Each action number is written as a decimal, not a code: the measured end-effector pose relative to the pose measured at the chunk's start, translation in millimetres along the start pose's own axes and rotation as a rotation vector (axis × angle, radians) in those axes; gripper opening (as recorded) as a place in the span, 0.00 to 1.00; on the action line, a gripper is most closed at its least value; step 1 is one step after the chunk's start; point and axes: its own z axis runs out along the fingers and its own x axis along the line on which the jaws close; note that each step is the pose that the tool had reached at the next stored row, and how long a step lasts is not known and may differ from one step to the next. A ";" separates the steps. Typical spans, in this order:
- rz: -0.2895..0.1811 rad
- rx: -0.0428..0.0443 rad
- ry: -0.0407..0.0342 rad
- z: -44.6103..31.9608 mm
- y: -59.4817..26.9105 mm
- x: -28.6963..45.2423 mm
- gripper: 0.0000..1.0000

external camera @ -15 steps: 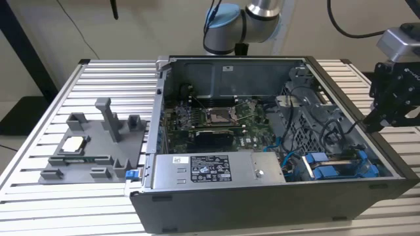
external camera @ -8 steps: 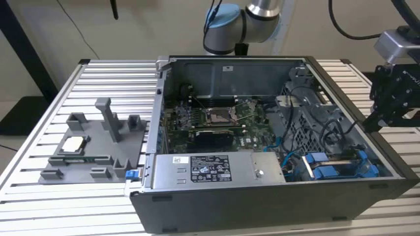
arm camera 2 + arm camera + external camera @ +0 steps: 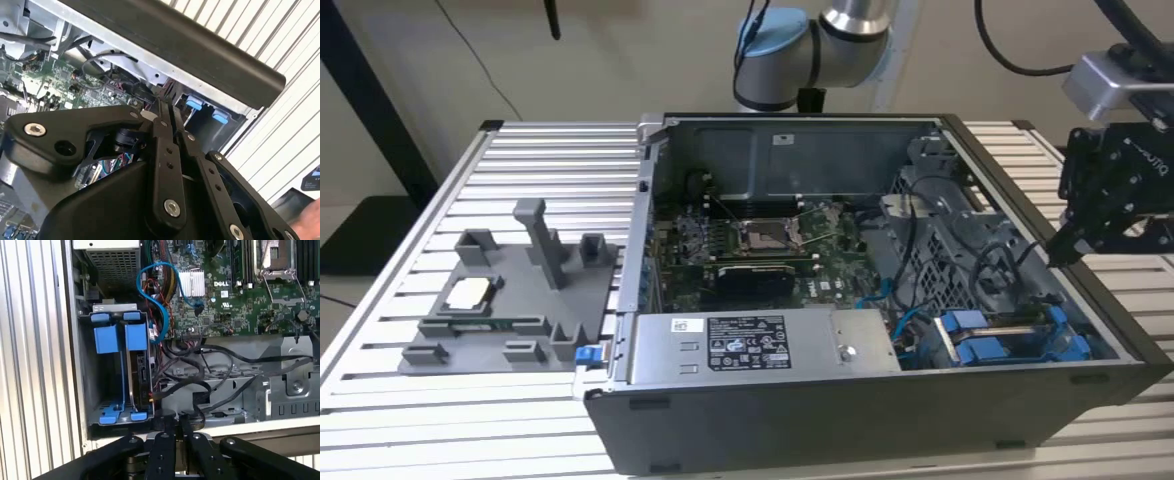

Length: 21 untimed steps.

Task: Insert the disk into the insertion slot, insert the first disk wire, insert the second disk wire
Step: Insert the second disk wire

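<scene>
The insertion slot [image 3: 1003, 336] is the blue-railed bay in the case's corner, on the exterior view's right. In the first wrist view two blue bracket tabs [image 3: 120, 336] top the insertion slot [image 3: 95, 390], and the disk [image 3: 141, 371] stands edge-on in one half, dark and thin. A blue wire [image 3: 150, 280] loops from the board down to the disk's edge. Black wires [image 3: 200, 382] lie beside the bay. My gripper [image 3: 1058, 252] hangs over the case's wall beside the bay, and its fingers are nearly shut in both wrist views [image 3: 162, 102] [image 3: 175, 426]. I cannot tell whether anything is pinched between them.
Inside the open case lie the green motherboard with its silver processor socket [image 3: 761, 235] and the grey labelled power-supply box [image 3: 747, 345]. A grey plastic fixture [image 3: 507, 300] stands on the slatted table [image 3: 400, 420] on the exterior view's left.
</scene>
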 end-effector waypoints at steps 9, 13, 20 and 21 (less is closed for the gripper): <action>0.000 -0.0013 -0.0002 -5.9 23.0 1.2 0.16; 0.000 -0.0027 -0.0001 -5.9 37.4 2.3 0.16; -0.008 -0.0021 0.0262 -3.7 54.3 3.9 0.16; -0.014 -0.0026 0.0278 -3.0 54.4 4.0 0.16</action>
